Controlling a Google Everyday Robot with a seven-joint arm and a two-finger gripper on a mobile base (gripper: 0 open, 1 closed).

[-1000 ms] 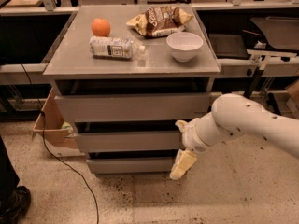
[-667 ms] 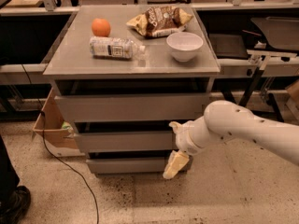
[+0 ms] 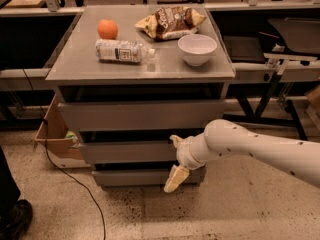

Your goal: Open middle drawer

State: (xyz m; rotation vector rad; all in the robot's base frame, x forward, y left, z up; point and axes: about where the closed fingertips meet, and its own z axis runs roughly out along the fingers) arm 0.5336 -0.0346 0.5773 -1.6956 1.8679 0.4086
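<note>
arm (image 3: 260, 146): white, comes in from the right side, reaches to the left | wrist (image 3: 191, 153): round, bends down | gripper (image 3: 176, 173): at the arm's left end, low in the middle of the view, points down and a bit left

Light falls from above: the tabletop (image 3: 75, 66) carries a pale sheen and the bowl (image 3: 197, 49) looks bright. Deep shadow lies under the top and between the drawer fronts. My gripper (image 3: 175, 164), at the right end of the middle drawer (image 3: 125, 152), is well lit, fingers spread. The back and the left corner are dim
</note>
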